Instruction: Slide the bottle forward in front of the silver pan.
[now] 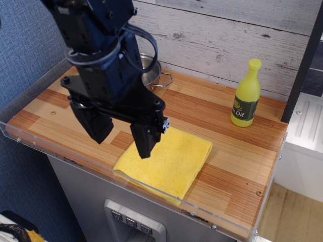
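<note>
Mock kitchen: wooden counter point(222, 151), whitewashed plank wall point(227, 40), silver pan point(151, 73), oil bottle point(246, 94), yellow cloth point(171, 161).

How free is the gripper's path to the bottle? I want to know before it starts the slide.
Probably free. The open gripper hangs over the yellow cloth, and the bottle stands upright on bare wood to the right, with nothing between them; the silver pan sits behind the arm.

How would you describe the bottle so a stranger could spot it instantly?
Start at the wooden counter and look to its far right end, near the plank wall. The bottle stands upright there alone. It is the only yellow-green thing with a rounded cap and a dark "Oil" label.
</note>
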Controlling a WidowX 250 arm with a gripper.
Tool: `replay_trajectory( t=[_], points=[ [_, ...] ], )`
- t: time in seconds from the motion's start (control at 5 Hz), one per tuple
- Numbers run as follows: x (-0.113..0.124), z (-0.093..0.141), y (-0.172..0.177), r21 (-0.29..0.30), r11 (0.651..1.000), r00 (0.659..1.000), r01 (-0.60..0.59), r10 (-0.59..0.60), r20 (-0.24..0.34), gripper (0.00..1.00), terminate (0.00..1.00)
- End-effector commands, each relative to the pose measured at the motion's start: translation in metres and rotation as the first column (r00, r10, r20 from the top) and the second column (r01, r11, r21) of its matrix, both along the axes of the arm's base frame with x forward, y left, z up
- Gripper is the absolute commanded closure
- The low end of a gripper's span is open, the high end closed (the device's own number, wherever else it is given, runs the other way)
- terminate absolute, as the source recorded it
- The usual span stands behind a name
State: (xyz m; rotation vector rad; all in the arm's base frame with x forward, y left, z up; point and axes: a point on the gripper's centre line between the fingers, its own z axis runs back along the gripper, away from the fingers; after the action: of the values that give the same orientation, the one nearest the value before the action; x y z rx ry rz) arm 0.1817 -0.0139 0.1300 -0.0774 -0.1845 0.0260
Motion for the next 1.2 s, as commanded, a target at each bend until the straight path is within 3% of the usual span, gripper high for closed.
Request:
replay_trajectory(
  t=[0.0, 0.4, 0.8, 1.0],
  points=[
    [0.000, 0.000, 0.000, 0.000, 1.000, 1.000, 0.000, 0.000, 0.000, 0.00, 0.00],
    [0.039, 0.007, -0.027, -0.042, 0.998, 0.997, 0.044, -0.041, 0.068, 0.00, 0.00],
    [0.114, 0.015, -0.072, -0.017, 0.997, 0.990, 0.070, -0.067, 0.120, 0.00, 0.00],
    [0.152, 0.016, -0.083, 0.052, 0.998, 0.994, 0.029, -0.035, 0.101, 0.00, 0.00]
  ],
)
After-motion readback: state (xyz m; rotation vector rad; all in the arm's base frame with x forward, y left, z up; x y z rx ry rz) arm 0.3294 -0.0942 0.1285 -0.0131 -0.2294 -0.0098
